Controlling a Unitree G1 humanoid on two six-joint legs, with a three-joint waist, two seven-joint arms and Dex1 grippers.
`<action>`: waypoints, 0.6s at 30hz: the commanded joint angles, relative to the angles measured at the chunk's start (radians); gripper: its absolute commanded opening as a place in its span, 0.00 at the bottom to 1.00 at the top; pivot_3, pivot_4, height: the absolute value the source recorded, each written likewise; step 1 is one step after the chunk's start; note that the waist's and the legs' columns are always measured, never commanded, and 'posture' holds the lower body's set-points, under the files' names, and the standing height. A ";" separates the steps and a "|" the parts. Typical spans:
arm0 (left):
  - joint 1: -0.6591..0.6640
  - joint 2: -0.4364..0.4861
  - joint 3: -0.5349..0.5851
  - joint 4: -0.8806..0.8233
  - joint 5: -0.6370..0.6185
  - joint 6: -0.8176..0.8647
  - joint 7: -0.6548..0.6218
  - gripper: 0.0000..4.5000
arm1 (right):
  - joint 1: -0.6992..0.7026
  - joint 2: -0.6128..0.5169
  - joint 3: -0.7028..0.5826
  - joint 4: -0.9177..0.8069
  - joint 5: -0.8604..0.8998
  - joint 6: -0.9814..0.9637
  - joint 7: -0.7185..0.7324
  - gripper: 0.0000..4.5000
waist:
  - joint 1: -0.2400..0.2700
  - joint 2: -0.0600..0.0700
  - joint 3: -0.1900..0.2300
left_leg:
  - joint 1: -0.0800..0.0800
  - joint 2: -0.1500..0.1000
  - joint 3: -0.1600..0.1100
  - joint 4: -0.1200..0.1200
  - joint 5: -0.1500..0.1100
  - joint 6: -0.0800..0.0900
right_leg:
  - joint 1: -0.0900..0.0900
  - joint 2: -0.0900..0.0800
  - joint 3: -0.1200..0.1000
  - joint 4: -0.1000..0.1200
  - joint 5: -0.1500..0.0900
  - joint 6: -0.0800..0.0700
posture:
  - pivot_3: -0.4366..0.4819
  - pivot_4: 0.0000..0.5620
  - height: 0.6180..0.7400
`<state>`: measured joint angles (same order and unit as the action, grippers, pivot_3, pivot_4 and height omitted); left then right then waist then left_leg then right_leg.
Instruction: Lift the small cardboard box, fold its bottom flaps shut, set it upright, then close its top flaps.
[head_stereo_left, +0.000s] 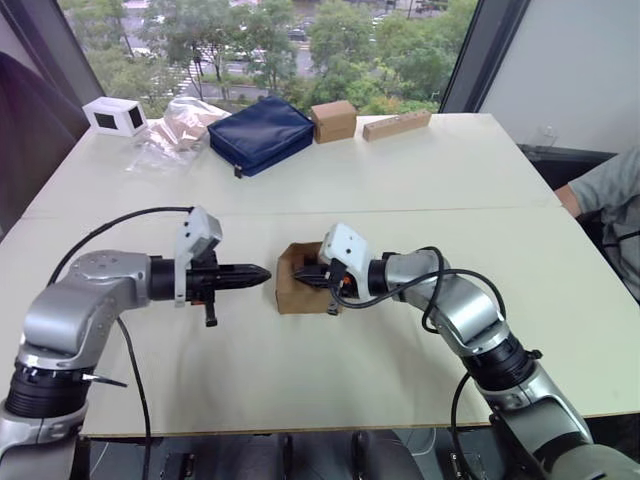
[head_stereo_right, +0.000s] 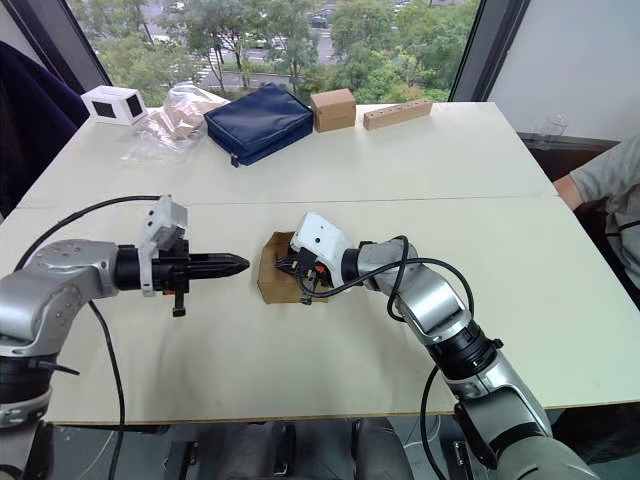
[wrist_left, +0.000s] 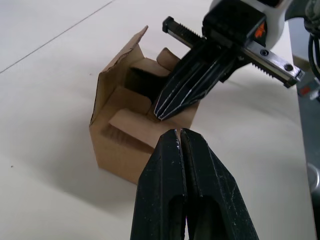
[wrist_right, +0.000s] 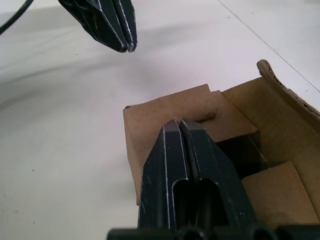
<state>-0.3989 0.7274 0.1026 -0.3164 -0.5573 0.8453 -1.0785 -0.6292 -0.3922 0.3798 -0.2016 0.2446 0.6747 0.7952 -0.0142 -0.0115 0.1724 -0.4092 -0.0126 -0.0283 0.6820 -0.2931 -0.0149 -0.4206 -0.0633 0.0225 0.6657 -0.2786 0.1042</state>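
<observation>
The small cardboard box (head_stereo_left: 291, 289) stands on the white table (head_stereo_left: 400, 200) between my two arms, open end up. Its top flaps (wrist_left: 134, 121) are partly folded inward, and one flap (wrist_right: 283, 88) on the box's side still stands up. My right gripper (head_stereo_left: 305, 273) is shut, its tip (wrist_right: 178, 123) pressing down on a folded flap over the opening. My left gripper (head_stereo_left: 266, 272) is shut with nothing in it, pointing at the box from the left, a short gap away (wrist_left: 179, 132). The bottom flaps are hidden under the box.
At the table's far side lie a blue pouch (head_stereo_left: 262, 133), a small brown box (head_stereo_left: 333, 120), a wooden block (head_stereo_left: 397, 124), a white box (head_stereo_left: 114, 115) and a plastic bag (head_stereo_left: 175, 135). A person's arm (head_stereo_left: 610, 195) shows at the right edge.
</observation>
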 joint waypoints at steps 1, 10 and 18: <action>0.018 -0.006 -0.023 -0.005 0.001 -0.027 0.031 0.01 | -0.005 0.011 -0.006 -0.017 -0.001 -0.017 0.004 0.00 | -0.001 0.000 0.000 | 0.000 0.000 0.000 0.000 0.000 0.000 | 0.000 0.000 0.000 0.000 0.000 0.000 | 0.48 0.27 1.00; 0.008 -0.017 -0.078 0.084 0.016 -0.098 0.025 0.01 | -0.009 0.020 -0.006 -0.037 -0.009 -0.012 -0.005 0.00 | -0.001 0.000 0.000 | 0.000 0.000 0.000 0.000 0.000 0.000 | 0.000 0.000 0.000 0.000 0.000 0.000 | 0.48 0.27 1.00; -0.001 -0.023 -0.125 0.134 0.039 -0.155 0.013 0.01 | -0.038 -0.002 -0.099 -0.144 0.058 0.029 -0.002 0.00 | 0.001 0.000 0.000 | 0.000 0.000 0.000 0.000 0.000 0.000 | 0.000 0.000 0.000 0.000 0.000 0.000 | 0.48 0.27 1.00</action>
<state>-0.3873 0.7057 -0.0194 -0.1834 -0.5259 0.7124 -1.0621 -0.6365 -0.3847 0.3315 -0.2841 0.2711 0.6984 0.7884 -0.0135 -0.0115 0.1724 -0.4092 -0.0126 -0.0280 0.6818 -0.2930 -0.0150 -0.4208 -0.0634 0.0226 0.6654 -0.2786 0.1041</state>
